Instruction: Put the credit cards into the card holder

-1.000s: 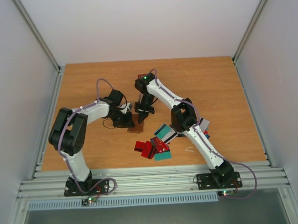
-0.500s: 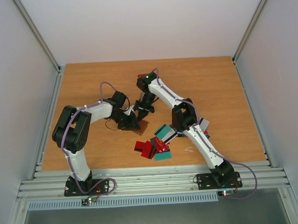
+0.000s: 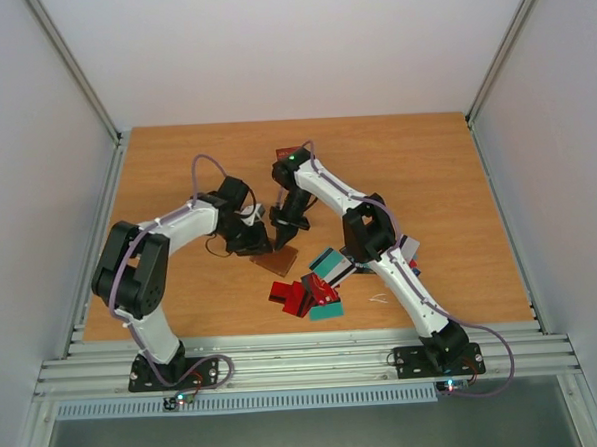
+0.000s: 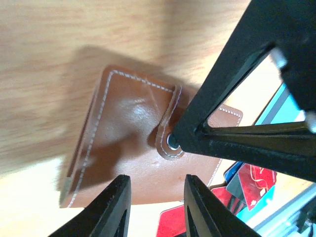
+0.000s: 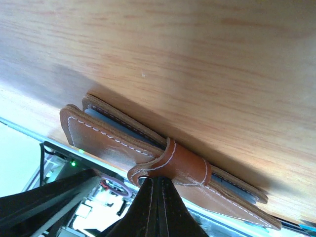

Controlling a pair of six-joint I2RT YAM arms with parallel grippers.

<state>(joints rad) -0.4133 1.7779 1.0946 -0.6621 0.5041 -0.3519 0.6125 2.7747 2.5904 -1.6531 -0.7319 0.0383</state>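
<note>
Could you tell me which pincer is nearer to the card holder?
Right: the right pincer touches the strap of the card holder; the left pincer hovers open over it.

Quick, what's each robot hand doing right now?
Left gripper: open, holding nothing.
Right gripper: shut, tips at the brown leather card holder's strap.

Pale stitching edges the squarish brown leather card holder (image 4: 123, 143); thin plastic credit cards (image 3: 310, 293) beside it are red, teal.
</note>
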